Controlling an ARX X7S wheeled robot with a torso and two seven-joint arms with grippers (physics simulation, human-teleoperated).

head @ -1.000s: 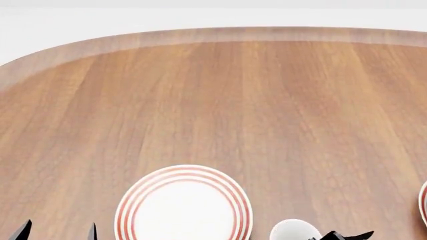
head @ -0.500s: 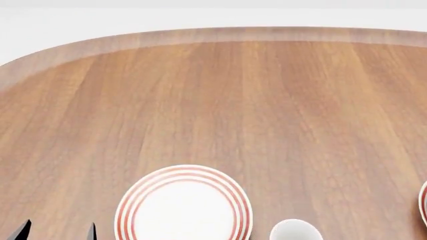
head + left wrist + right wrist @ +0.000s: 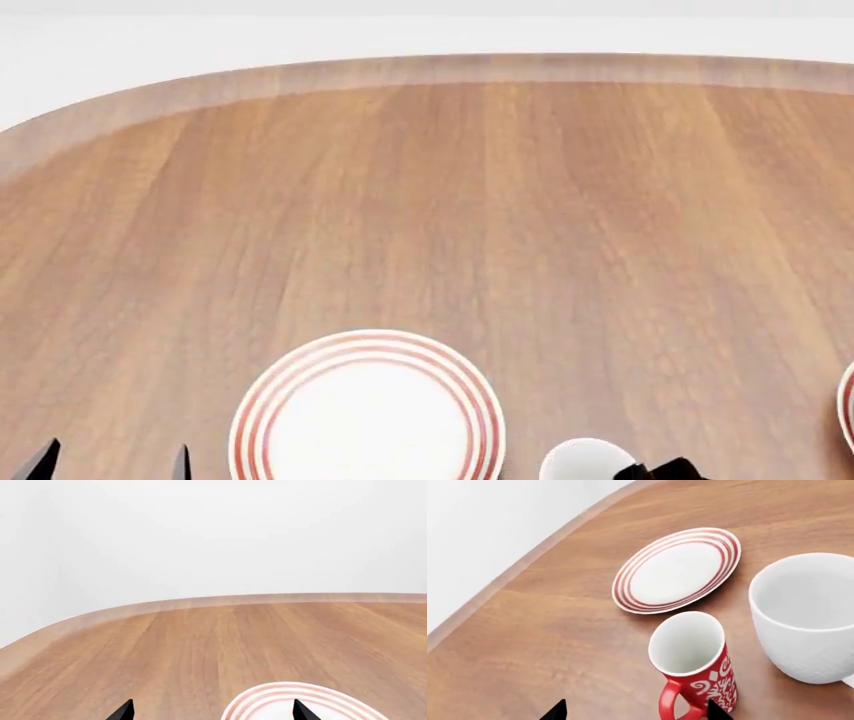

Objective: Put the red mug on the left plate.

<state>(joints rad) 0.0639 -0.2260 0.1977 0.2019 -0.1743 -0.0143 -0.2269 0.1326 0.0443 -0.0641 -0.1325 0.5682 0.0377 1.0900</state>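
While spread wide and empty, right gripper (image 3: pixel 634 711) frames red mug's (image 3: pixel 694 660) handle; left gripper (image 3: pixel 211 711) also wide, empty.

At the bottom left corner of the head view, two black fingertips of the left gripper (image 3: pixel 114 462) poke up into the frame, standing apart with a clear gap between them. The left wrist view shows the same pair at its lower edge, spread wide. The right gripper (image 3: pixel 635 711) appears in the right wrist view as two dark tips at the bottom edge, likewise parted. In the head view only a small dark part of the right arm (image 3: pixel 667 470) shows at the bottom edge, right of centre.
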